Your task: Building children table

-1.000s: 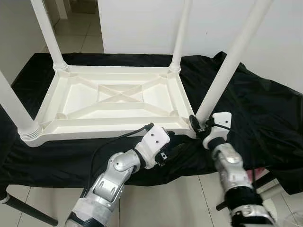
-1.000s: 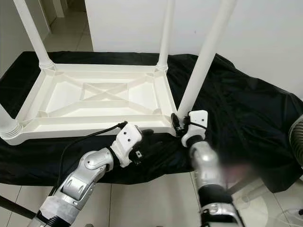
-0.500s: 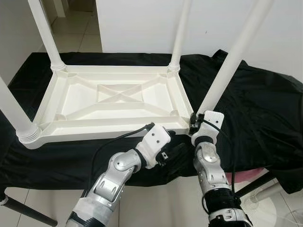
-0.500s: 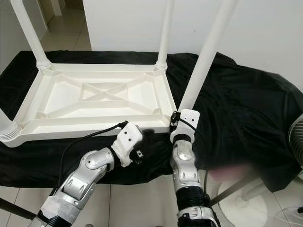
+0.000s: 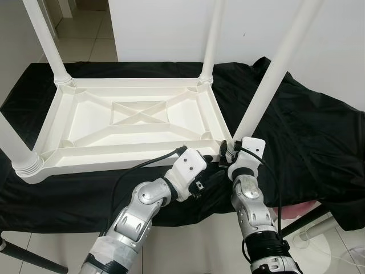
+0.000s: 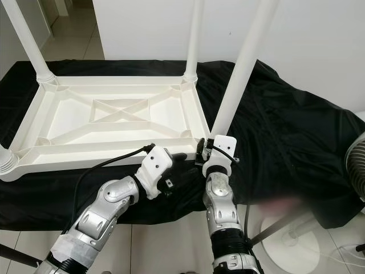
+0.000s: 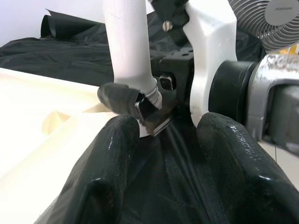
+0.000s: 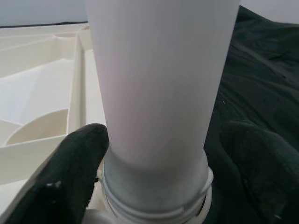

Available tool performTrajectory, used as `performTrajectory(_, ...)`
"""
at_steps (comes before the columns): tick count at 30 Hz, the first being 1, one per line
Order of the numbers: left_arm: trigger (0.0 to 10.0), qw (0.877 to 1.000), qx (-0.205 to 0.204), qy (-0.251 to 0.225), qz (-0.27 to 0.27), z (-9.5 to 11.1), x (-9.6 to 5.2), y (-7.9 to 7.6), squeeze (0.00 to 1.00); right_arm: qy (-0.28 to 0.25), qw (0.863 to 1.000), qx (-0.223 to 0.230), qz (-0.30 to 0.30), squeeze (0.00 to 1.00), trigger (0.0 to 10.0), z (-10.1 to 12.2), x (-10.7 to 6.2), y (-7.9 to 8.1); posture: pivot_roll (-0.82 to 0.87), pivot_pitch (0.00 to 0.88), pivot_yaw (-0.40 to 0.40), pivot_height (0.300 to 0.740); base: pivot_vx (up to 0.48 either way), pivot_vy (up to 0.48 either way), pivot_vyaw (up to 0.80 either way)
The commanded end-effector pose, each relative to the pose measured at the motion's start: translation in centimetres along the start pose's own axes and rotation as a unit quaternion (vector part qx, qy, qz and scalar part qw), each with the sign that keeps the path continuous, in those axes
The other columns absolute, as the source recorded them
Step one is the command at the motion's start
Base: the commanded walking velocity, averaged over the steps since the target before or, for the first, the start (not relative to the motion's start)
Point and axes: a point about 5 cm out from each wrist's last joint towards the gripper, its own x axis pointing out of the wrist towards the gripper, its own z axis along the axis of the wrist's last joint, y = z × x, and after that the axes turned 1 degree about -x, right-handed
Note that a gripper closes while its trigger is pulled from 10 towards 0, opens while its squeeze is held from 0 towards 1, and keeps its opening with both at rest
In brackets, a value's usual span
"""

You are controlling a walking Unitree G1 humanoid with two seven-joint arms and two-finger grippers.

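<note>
I see the white children's table (image 5: 131, 123) lying upside down on the black cloth (image 5: 319, 137), my right gripper (image 8: 154, 154) with fingers (image 8: 70, 172) spread around the base of its near-right leg (image 5: 268, 85), my left gripper (image 7: 159, 154) open just beside it.
</note>
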Motion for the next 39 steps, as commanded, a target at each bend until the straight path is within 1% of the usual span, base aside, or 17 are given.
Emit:
performTrajectory(1, 10.0, 1.000, 0.000, 0.007, 0.018, -0.3, 0.1, 0.1, 0.00, -0.001, 1.000, 0.002, 0.011, 1.00, 10.0, -0.1, -0.3, -0.1, -0.07, 0.059, -0.044, 0.740, 0.000, 0.000, 0.00)
performTrajectory(2, 10.0, 1.000, 0.000, 0.006, 0.018, -0.3, 0.1, 0.2, 0.00, -0.008, 0.999, 0.007, 0.034, 0.74, 10.0, 0.2, -0.3, -0.3, -0.08, 0.059, -0.043, 0.740, 0.000, 0.000, 0.00)
performTrajectory(3, 10.0, 1.000, 0.000, 0.006, 0.018, -0.3, 0.1, 0.2, 0.00, -0.013, 0.998, 0.009, 0.058, 0.00, 10.0, 0.3, -0.3, -0.7, -0.08, 0.059, -0.043, 0.740, 0.000, 0.000, 0.00)
performTrajectory(4, 10.0, 1.000, 0.001, 0.007, 0.018, -0.3, 0.1, 0.2, 0.00, -0.015, 0.997, 0.009, 0.081, 0.00, 10.0, 0.4, -0.3, -1.0, -0.08, 0.058, -0.042, 0.740, 0.000, 0.000, 0.00)
performTrajectory(6, 10.0, 1.000, 0.001, 0.007, 0.018, -0.3, 0.1, 0.2, 0.00, -0.016, 0.995, 0.008, 0.096, 0.00, 10.0, 0.5, -0.2, -1.2, -0.08, 0.058, -0.041, 0.740, 0.000, 0.000, 0.00)
performTrajectory(7, 10.0, 1.000, 0.001, 0.007, 0.018, -0.3, 0.1, 0.3, 0.00, -0.018, 0.992, -0.001, 0.124, 0.00, 10.0, 0.5, -0.2, -1.7, -0.08, 0.058, -0.042, 0.740, 0.000, 0.000, 0.00)
performTrajectory(8, 10.0, 1.000, 0.001, 0.007, 0.018, -0.3, 0.1, 0.3, 0.00, -0.018, 0.992, -0.001, 0.124, 0.00, 10.0, 0.5, -0.2, -1.7, -0.08, 0.058, -0.042, 0.740, 0.000, 0.000, 0.00)
performTrajectory(9, 10.0, 1.000, 0.001, 0.007, 0.017, -0.3, 0.1, 0.3, 0.00, -0.023, 0.988, -0.021, 0.154, 0.00, 10.0, 0.6, 0.0, -2.3, -0.08, 0.058, -0.040, 0.740, 0.000, 0.000, 0.00)
performTrajectory(12, 10.0, 1.000, 0.001, 0.006, 0.017, -0.3, 0.2, 0.3, 0.00, -0.021, 0.983, -0.034, 0.180, 0.00, 10.0, 0.6, 0.1, -2.8, -0.08, 0.058, -0.040, 0.740, 0.000, 0.000, 0.00)
performTrajectory(13, 10.0, 1.000, 0.001, 0.006, 0.016, -0.3, 0.2, 0.3, 0.00, -0.020, 0.977, -0.049, 0.207, 0.00, 10.0, 0.7, 0.3, -3.3, -0.08, 0.057, -0.040, 0.740, 0.000, 0.000, 0.00)
performTrajectory(14, 10.0, 1.000, 0.001, 0.006, 0.016, -0.3, 0.2, 0.3, 0.00, -0.020, 0.977, -0.049, 0.207, 0.00, 10.0, 0.7, 0.3, -3.3, -0.08, 0.057, -0.040, 0.740, 0.000, 0.000, 0.00)
performTrajectory(17, 10.0, 1.000, 0.000, 0.005, 0.016, -0.2, 0.3, 0.2, 0.00, -0.017, 0.967, -0.063, 0.245, 0.00, 10.0, 1.0, 0.7, -4.0, -0.08, 0.056, -0.041, 0.740, 0.000, 0.000, 0.00)
performTrajectory(19, 10.0, 1.000, 0.002, 0.005, 0.017, -0.3, 0.4, 0.3, 0.00, -0.015, 0.956, -0.080, 0.283, 0.00, 10.0, 1.5, 1.4, -4.5, -0.08, 0.050, -0.042, 0.740, 0.000, 0.000, 0.00)
performTrajectory(25, 10.0, 1.000, 0.002, 0.004, 0.017, -0.2, 0.4, 0.3, 0.00, -0.011, 0.951, -0.084, 0.297, 0.00, 10.0, 1.5, 1.7, -4.6, -0.08, 0.050, -0.042, 0.740, 0.000, 0.000, 0.00)
performTrajectory(27, 10.0, 1.000, 0.005, 0.003, 0.018, -0.2, 0.6, 0.5, 0.00, -0.007, 0.944, -0.095, 0.316, 0.00, 10.0, 1.4, 2.1, -4.3, -0.07, 0.038, -0.045, 0.740, 0.000, 0.000, 0.00)
performTrajectory(33, 10.0, 1.000, 0.008, 0.003, 0.015, -0.1, 0.7, 0.3, 0.00, -0.002, 0.935, -0.098, 0.340, 0.00, 10.0, 1.2, 2.3, -3.4, -0.07, 0.036, -0.046, 0.740, 0.000, 0.000, 0.00)
performTrajectory(39, 10.0, 1.000, 0.009, 0.004, 0.013, -0.2, 0.6, 0.2, 0.00, -0.006, 0.933, -0.096, 0.348, 0.00, 10.0, 1.3, 2.7, -3.0, -0.06, 0.038, -0.039, 0.740, 0.000, 0.000, 0.00)
